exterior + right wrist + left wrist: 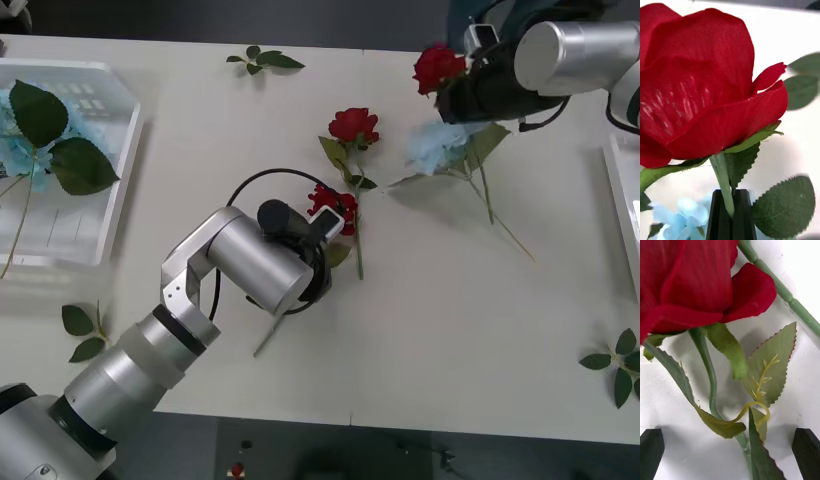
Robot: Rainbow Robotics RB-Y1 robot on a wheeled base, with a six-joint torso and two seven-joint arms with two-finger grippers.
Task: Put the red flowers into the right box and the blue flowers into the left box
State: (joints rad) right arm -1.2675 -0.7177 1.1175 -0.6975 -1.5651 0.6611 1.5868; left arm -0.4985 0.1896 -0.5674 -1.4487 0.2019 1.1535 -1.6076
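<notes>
My right gripper [729,215] is shut on the stem of a red rose [703,82], held in the air at the back right of the table [438,66]. Just beneath it a blue flower [435,148] lies on the table. My left gripper [730,453] is open, its black fingers on either side of the stem of a second red rose [688,281] lying mid-table [322,195]. A third red rose [353,125] lies just behind that one. The left box [120,100] holds blue flowers [20,150] with large green leaves. The right box [620,200] shows as a pale rim at the right edge.
Loose green leaf sprigs lie at the back [265,58], front left [85,333] and front right [620,365]. A black cable loops over the left wrist [250,185]. The table's front edge runs close below the left arm.
</notes>
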